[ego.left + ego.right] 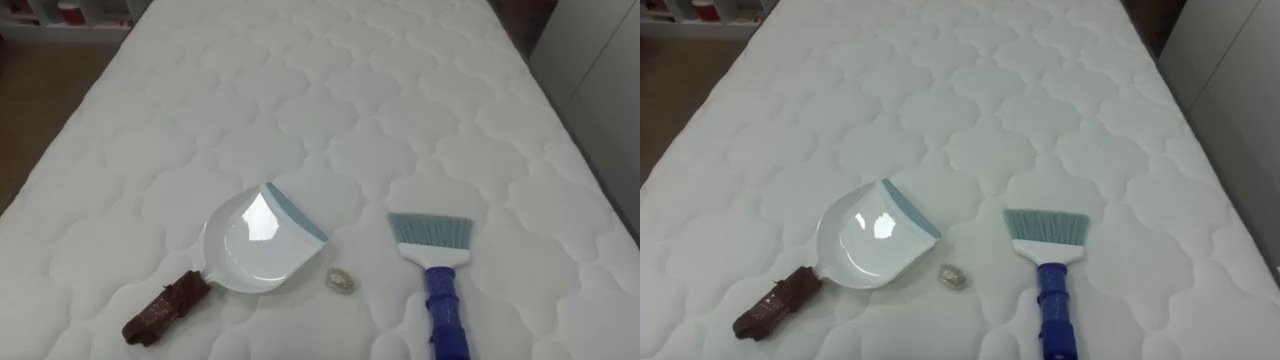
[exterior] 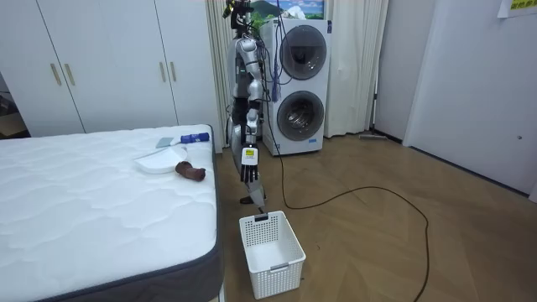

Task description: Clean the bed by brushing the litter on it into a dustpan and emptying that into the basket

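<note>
Left eye view: we look down on the bed (image 1: 300, 90), whose white quilted top carries three items near its close edge. The dustpan (image 1: 250, 243) lies on the left. Its white pan has a blue-grey lip that points up and to the right, and its brown handle (image 1: 165, 308) runs down and to the left toward the near edge. The brush (image 1: 440, 285) lies on the right, well apart from the dustpan. Its blue-grey bristles point away from the robot, and its blue shaft runs back toward the near edge. The scrap (image 1: 340, 281), a small pale crumpled piece, lies on the bed between the two tools, just beside the pan's lower right rim and outside the pan. We cannot tell whether it touches the rim.

Room view: the robot stands upright on the wood floor at the end of the bed where the tools lie, facing it. The left hand (image 2: 249, 174) hangs at the robot's side, apart from the bed. Its fingers are straight. Both tools lie on the bed, clear of that hand. A white basket (image 2: 285, 268) stands on the floor near the bed's corner. Behind the robot stand two stacked washers (image 2: 298, 84), with a curtain (image 2: 352, 67) on the room view's right of them and a white wardrobe (image 2: 109, 59) on the room view's left.
</note>
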Controlling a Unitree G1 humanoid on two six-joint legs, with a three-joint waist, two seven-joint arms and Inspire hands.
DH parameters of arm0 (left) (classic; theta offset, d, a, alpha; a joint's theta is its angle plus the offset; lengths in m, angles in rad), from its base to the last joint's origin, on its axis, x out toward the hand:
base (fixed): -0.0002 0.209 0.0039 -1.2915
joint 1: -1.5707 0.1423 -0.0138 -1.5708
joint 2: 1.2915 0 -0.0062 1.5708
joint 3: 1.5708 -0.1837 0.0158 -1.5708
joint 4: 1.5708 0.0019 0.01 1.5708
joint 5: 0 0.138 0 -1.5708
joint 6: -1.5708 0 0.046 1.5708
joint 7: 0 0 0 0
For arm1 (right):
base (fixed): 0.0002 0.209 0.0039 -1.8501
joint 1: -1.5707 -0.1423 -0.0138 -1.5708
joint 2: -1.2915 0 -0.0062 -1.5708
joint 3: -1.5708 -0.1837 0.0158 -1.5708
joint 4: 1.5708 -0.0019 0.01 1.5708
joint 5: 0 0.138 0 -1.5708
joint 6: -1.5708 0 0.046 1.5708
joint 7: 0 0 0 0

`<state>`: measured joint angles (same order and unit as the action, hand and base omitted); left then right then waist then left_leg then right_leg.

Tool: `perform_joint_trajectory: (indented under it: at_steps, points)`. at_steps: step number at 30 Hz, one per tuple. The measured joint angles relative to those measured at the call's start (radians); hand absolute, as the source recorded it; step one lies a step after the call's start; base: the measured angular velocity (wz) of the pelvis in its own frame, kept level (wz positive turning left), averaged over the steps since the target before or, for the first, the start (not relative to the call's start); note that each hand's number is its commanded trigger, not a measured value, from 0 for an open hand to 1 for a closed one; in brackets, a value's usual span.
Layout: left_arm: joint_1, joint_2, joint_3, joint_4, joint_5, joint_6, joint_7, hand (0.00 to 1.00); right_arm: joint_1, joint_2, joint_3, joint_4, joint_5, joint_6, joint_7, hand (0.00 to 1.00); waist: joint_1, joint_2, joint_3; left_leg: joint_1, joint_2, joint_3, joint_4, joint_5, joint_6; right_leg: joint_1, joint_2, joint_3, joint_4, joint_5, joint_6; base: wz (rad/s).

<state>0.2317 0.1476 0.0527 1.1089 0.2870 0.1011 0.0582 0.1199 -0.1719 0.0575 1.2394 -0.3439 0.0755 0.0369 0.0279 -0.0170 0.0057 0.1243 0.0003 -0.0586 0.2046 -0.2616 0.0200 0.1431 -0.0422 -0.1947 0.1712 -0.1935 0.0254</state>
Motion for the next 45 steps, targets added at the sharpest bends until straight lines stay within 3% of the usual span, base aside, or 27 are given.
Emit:
perform_joint_trajectory:
  at_steps: [17,26,34,39,45]
  points:
    - [-0.019,0.002,0.004,-0.003,-0.003,-0.053,0.096,0.00,0.003,0.000,0.012,0.001,0.025,-0.043,-0.016,0.00,0.003,0.000,-0.0020,-0.009,0.000,0.002,0.001,0.000,0.000,-0.007,0.000,-0.001,-0.004,0.000,0.000,0.00]
    - [-0.022,0.001,0.075,-0.085,-0.002,-0.124,0.285,0.00,0.001,-0.001,0.016,0.004,0.027,-0.076,-0.043,0.00,0.003,0.001,-0.0030,-0.008,-0.001,-0.001,0.000,0.000,0.000,-0.006,0.000,-0.002,-0.004,0.000,0.000,0.00]
    - [-0.005,0.001,0.090,-0.200,-0.001,-0.227,0.451,0.00,0.006,-0.005,0.016,0.003,0.066,-0.115,-0.058,0.00,0.006,0.004,-0.0045,-0.003,-0.001,-0.001,0.002,0.001,-0.001,0.002,0.000,-0.010,-0.004,0.000,0.000,0.00]
    - [0.000,-0.001,0.087,-0.289,-0.002,-0.262,0.485,0.00,0.006,-0.006,0.016,0.003,0.065,-0.132,-0.059,0.00,0.004,0.003,-0.0038,-0.001,-0.001,-0.001,0.003,0.001,-0.001,0.004,-0.001,-0.010,-0.004,0.000,0.000,0.00]
    - [0.002,0.003,0.030,-0.428,-0.001,-0.297,0.529,0.00,0.018,-0.013,-0.001,-0.029,0.066,-0.132,-0.053,0.00,-0.001,0.008,-0.0034,-0.008,-0.001,-0.002,-0.003,0.001,-0.001,-0.006,0.000,-0.009,-0.003,0.000,0.000,0.00]
